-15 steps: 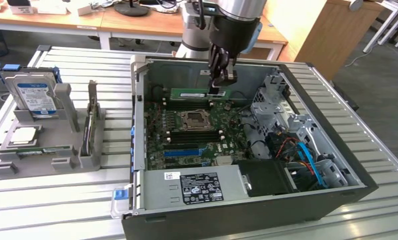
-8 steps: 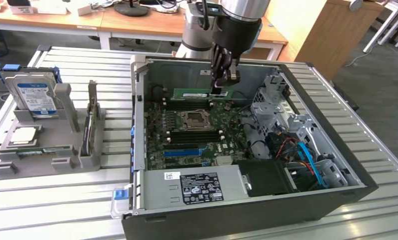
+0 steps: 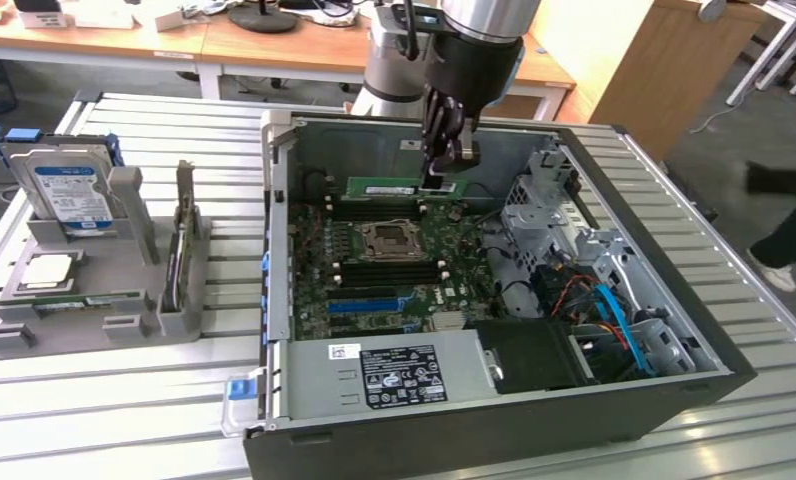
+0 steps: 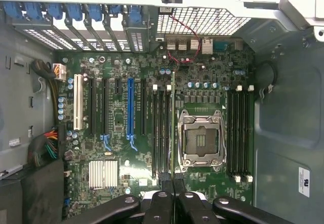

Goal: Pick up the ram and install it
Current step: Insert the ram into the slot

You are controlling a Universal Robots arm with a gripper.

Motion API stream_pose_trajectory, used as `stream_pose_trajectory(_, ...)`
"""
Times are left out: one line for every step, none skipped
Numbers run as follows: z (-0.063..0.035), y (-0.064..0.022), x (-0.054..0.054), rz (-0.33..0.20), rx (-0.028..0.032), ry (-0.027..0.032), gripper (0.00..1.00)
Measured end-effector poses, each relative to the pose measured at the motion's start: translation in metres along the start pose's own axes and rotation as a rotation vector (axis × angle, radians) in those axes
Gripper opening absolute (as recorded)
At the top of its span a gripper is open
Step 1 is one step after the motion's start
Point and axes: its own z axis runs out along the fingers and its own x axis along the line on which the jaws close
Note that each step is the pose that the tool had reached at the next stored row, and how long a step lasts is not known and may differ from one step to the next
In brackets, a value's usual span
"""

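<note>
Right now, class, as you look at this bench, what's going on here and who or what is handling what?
A robot arm is working inside an open computer case. Its gripper is shut on the ram, holding the green stick on edge over the motherboard. The stick runs along the memory slots next to the empty processor socket. Whether it touches a slot cannot be told. On the exterior view's left, a grey holder carries a hard drive.

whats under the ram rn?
The ram, clamped in the gripper, hangs over the motherboard, between the empty memory slots and the CPU socket. The strip directly beneath its edge is covered.
</note>
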Motion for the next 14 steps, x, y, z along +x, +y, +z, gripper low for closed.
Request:
stream_pose_trajectory(0.0003,0.0000,0.000,0.000,0.0001,-0.0001,0.12)
stream_pose_trajectory(0.0007,0.0000,0.000,0.000,0.0001,-0.0003,0.12)
stream_pose_trajectory(0.0012,0.0000,0.000,0.000,0.0000,0.0000,0.12)
stream_pose_trajectory(0.0020,0.0000,0.000,0.000,0.0000,0.0002,0.12)
stream_pose_trajectory(0.0029,0.0000,0.000,0.000,0.0001,0.0002,0.12)
stream_pose_trajectory(0.0040,-0.0001,0.000,0.000,0.0000,0.0003,0.12)
stream_pose_trajectory(0.0052,-0.0001,0.000,0.000,0.0001,0.0003,0.12)
stream_pose_trajectory(0.0064,-0.0001,0.000,0.000,0.0002,0.0002,0.12)
stream_pose_trajectory(0.0075,-0.0001,0.000,0.000,0.0002,0.0003,0.12)
stream_pose_trajectory(0.0088,-0.0001,0.001,0.000,0.0002,0.0003,0.12)
stream_pose_trajectory(0.0101,-0.0002,0.001,0.000,0.0004,0.0001,0.12)
stream_pose_trajectory(0.0113,-0.0002,0.001,0.000,0.0004,0.0002,0.12)
stream_pose_trajectory(0.0125,-0.0002,0.001,0.000,0.0004,0.0003,0.12)
stream_pose_trajectory(0.0137,-0.0002,0.001,0.000,0.0005,0.0003,0.12)
